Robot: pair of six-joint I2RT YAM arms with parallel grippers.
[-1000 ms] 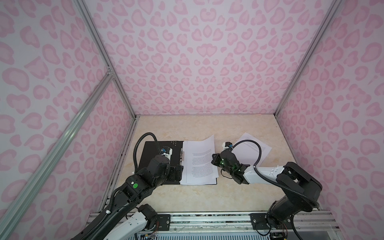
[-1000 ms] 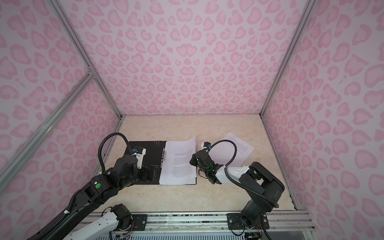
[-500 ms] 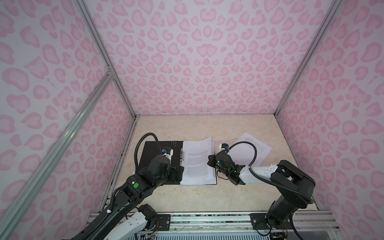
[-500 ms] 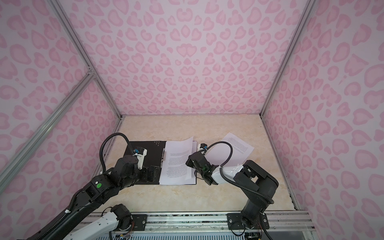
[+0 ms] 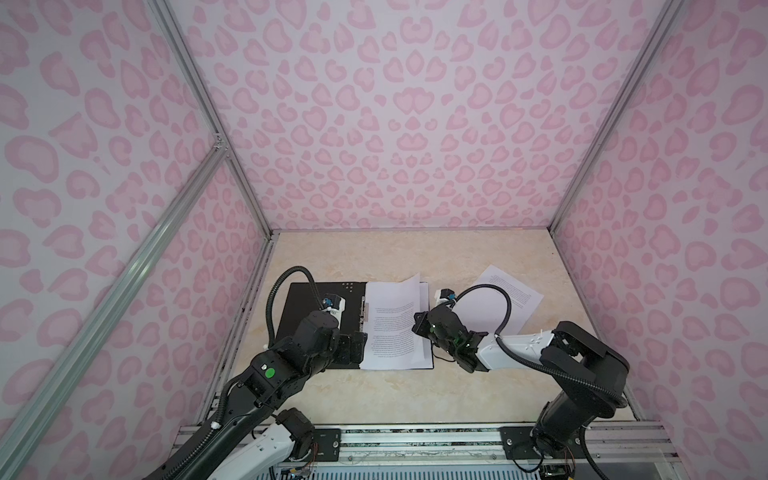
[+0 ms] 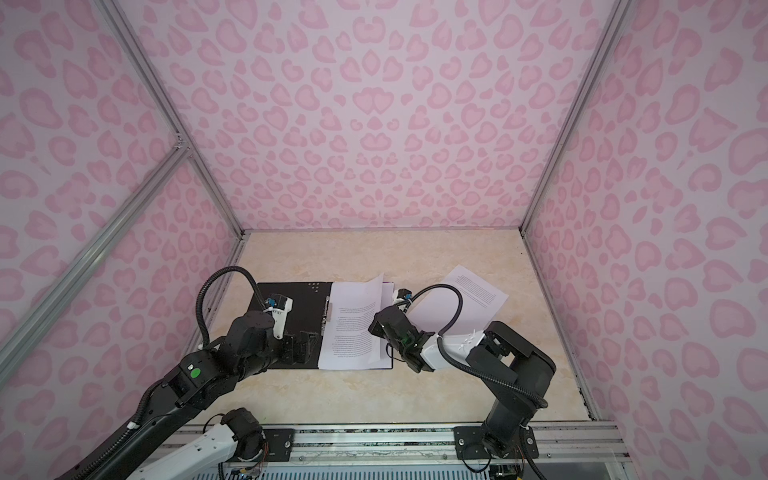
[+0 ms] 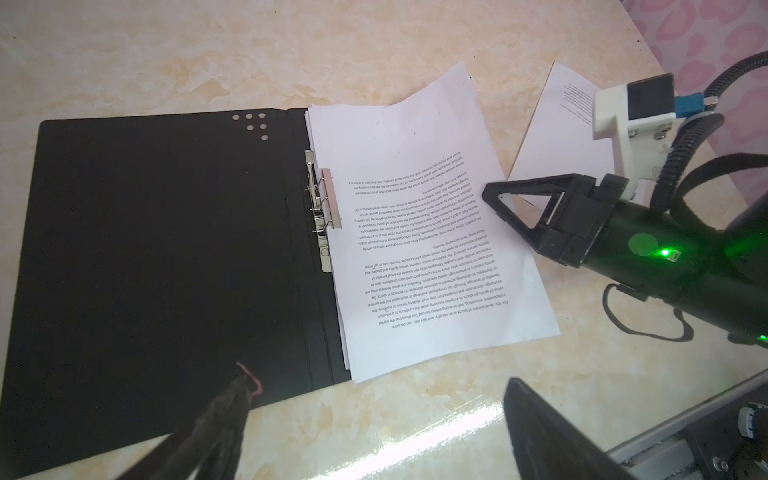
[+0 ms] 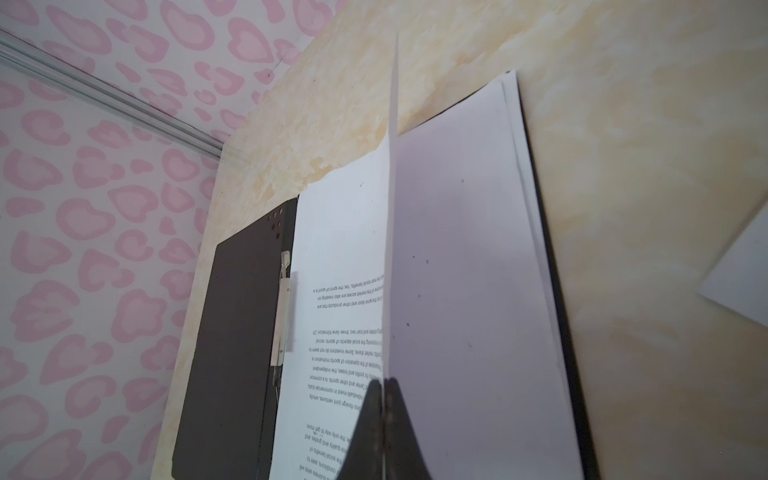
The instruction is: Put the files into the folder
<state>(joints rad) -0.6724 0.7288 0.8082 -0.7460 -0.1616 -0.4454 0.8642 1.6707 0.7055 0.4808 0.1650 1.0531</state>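
Jaws on the right arm are clenched on the outer long edge of the top sheet [image 8: 340,332], as seen in the right wrist view, where that edge is pinched and lifted. Jaws on the left arm are spread wide and empty, hovering over the near edge of the folder [image 7: 166,249].

The folder is laid open on the desk [image 5: 415,395], black inside upward, with the spine clip [image 7: 322,208] exposed at the fold. A stack of files [image 8: 478,291] is already lodged on its right-hand half. The top sheet is laid over that stack, its inner edge close beside the clip and its outer edge held clear of the pages below.

Over the last second the right arm has been carried inward toward the spine, and the top sheet has been drawn with it, further over the stack. The sheet is therefore judged to be almost placed; only squaring and release are judged outstanding.

One further printed sheet [image 5: 498,299] is left loose on the desk, well apart from the folder on the right-hand side. The task is thus judged incomplete.
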